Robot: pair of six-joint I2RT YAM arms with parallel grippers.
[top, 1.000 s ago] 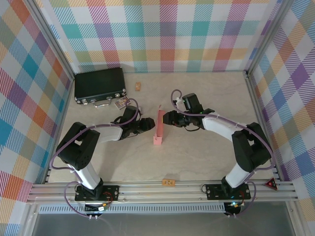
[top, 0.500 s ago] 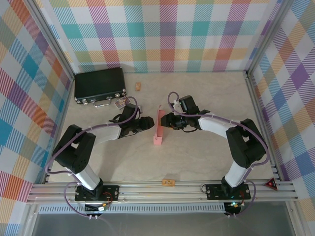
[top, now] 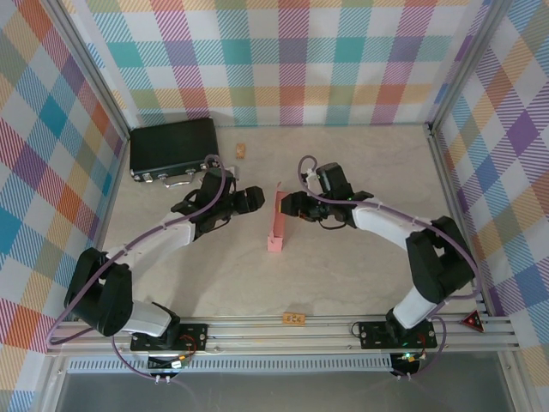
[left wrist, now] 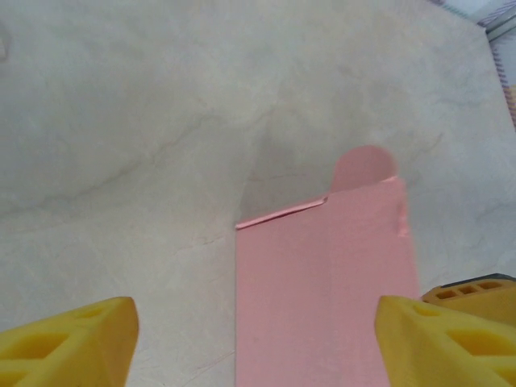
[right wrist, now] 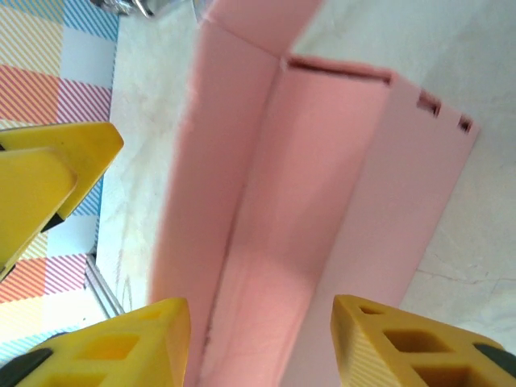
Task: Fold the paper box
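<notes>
The paper box (top: pixel 276 220) is salmon-pink card, partly folded into a narrow trough and standing on edge at mid-table. My left gripper (top: pixel 255 199) hovers just left of its top end, open. In the left wrist view a flat pink panel (left wrist: pixel 322 282) with a rounded tab lies between the wide-apart fingers (left wrist: pixel 68 339), closer to the right one. My right gripper (top: pixel 284 206) is at the box's right side. Its open fingers (right wrist: pixel 153 343) straddle the fold of the pink trough (right wrist: pixel 282 201).
A black case with metal latches (top: pixel 173 148) lies at the back left, close behind the left arm. A small wooden piece (top: pixel 242 151) sits beside it and an orange tag (top: pixel 294 318) near the front rail. Checked walls and aluminium rails bound the table (top: pixel 360 275).
The left arm stretched out and drew back up-left from the box, and its jaws spread wide. The right gripper stayed at the box and its jaws widened a little.
</notes>
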